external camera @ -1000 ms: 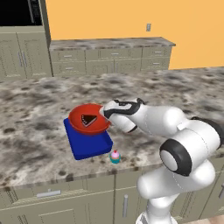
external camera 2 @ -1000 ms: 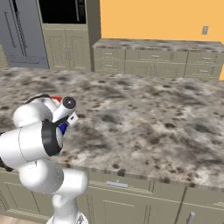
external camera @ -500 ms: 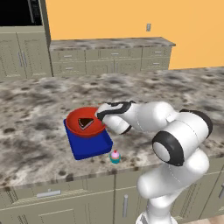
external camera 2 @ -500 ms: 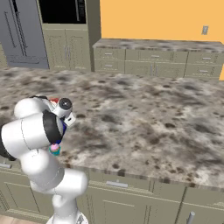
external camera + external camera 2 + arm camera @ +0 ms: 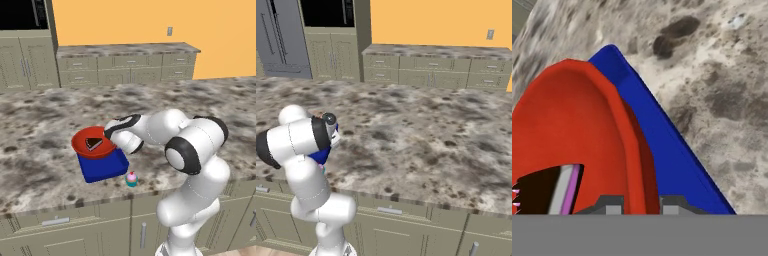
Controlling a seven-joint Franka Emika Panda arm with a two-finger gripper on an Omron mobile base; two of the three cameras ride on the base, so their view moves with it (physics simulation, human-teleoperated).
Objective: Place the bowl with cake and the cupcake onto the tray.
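Observation:
The glossy red bowl [image 5: 92, 143] holds the dark cake wedge [image 5: 93, 144] and hangs tilted over the far left part of the dark blue tray [image 5: 104, 165]. My gripper [image 5: 108, 134] is shut on the bowl's right rim. In the hand view the two fingertips pinch the red rim [image 5: 637, 165] at the bottom, with the cake [image 5: 547, 192] at lower left and the tray's edge [image 5: 662, 142] underneath. The cupcake [image 5: 131, 178], with teal wrapper and pink frosting, stands on the counter just in front of the tray's near right corner. In the right base view the arm hides most of the tray [image 5: 321, 156].
The speckled stone counter [image 5: 45, 115] stretches left, right and behind the tray. Its front edge [image 5: 75, 202] runs close below the cupcake. Cabinets and an orange wall stand at the back.
The base views have not shifted. My arm has swung left with the bowl, so the bowl now sits farther over the tray's left side. The cupcake has stayed put.

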